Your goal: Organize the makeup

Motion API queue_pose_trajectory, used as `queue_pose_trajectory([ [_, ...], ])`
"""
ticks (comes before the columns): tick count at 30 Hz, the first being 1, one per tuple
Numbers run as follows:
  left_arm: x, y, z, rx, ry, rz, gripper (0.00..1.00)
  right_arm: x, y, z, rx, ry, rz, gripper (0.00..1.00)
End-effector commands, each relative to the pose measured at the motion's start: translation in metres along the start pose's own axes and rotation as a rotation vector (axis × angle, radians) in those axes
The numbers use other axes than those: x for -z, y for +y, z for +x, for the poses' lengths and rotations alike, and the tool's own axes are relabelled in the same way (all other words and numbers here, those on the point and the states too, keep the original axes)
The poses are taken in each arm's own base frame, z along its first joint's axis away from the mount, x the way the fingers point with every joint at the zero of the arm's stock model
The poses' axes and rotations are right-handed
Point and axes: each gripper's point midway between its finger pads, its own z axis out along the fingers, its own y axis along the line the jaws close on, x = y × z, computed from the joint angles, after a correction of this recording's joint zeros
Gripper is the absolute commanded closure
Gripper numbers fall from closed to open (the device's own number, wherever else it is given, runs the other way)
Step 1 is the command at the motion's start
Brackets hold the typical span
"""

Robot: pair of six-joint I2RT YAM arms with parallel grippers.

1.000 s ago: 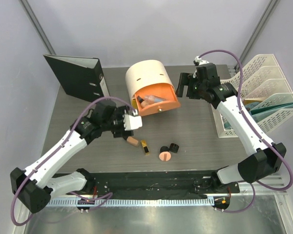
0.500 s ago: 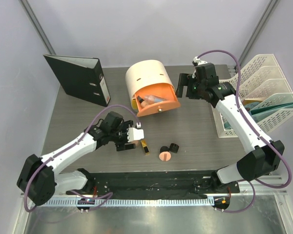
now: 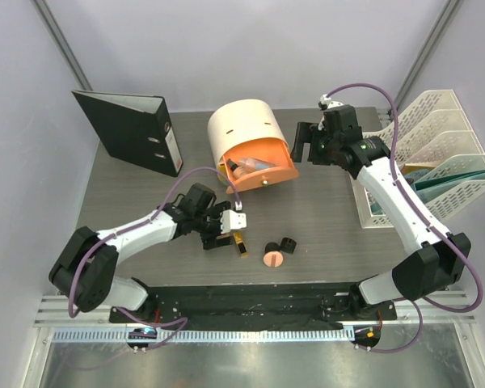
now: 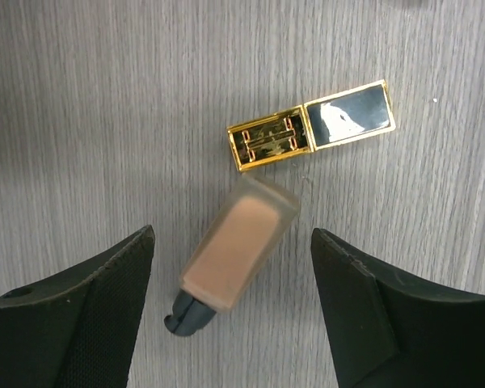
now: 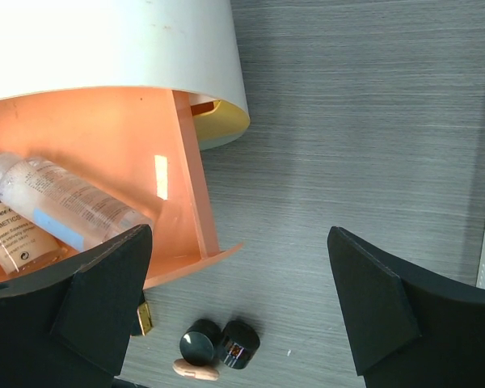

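Reaching for makeup [image 3: 273, 259], grey woodgrain table [image 3: 323, 218], lilac walls [image 3: 250, 48]

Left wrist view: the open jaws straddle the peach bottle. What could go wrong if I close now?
1. The peach bottle lies askew between the open jaws of the left gripper, so closing may twist it or catch only its corners, and it could slip out.
2. Its far end sits right against or just short of the black-gold lipstick; a turning bottle would likely shove the lipstick aside.
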Motion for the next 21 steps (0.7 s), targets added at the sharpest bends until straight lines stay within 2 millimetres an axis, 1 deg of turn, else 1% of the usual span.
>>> queue_pose_trajectory([
  [1,-0.004,0.012,-0.022,-0.021,-0.071,-0.002,0.24,0.018,0.001,-0.017,-0.006,-0.081,-0.017,0.05],
  [3,-0.004,0.006,-0.021,-0.032,-0.059,0.042,0.25,0.02,0.001,-0.018,-0.006,-0.083,-0.016,0.05],
  [4,-0.004,0.005,-0.019,-0.033,-0.05,0.054,0.28,0.02,0.001,-0.019,-0.005,-0.087,-0.016,0.05],
  [6,-0.002,-0.002,-0.013,-0.033,-0.016,0.097,0.3,0.02,0.0,-0.02,-0.004,-0.088,-0.01,0.05],
  [7,-0.001,-0.004,-0.01,-0.03,-0.001,0.108,0.34,0.02,0.0,-0.02,-0.005,-0.09,-0.009,0.05],
  [8,0.0,-0.011,-0.005,-0.022,0.024,0.134,0.35,0.02,0.0,-0.02,-0.003,-0.09,-0.009,0.05],
  [10,0.002,-0.013,0.001,-0.038,0.06,0.141,0.39,0.02,0.0,-0.02,-0.005,-0.092,-0.008,0.05],
  [14,0.006,-0.026,0.017,-0.048,0.141,0.163,0.41,0.02,-0.001,-0.022,-0.006,-0.095,-0.005,0.05],
  [20,0.008,-0.042,0.034,-0.076,0.225,0.186,0.44,0.02,-0.001,-0.024,-0.003,-0.098,-0.002,0.05],
  [21,0.008,-0.043,0.036,-0.079,0.235,0.191,0.46,0.02,0.0,-0.025,-0.001,-0.1,-0.005,0.05],
])
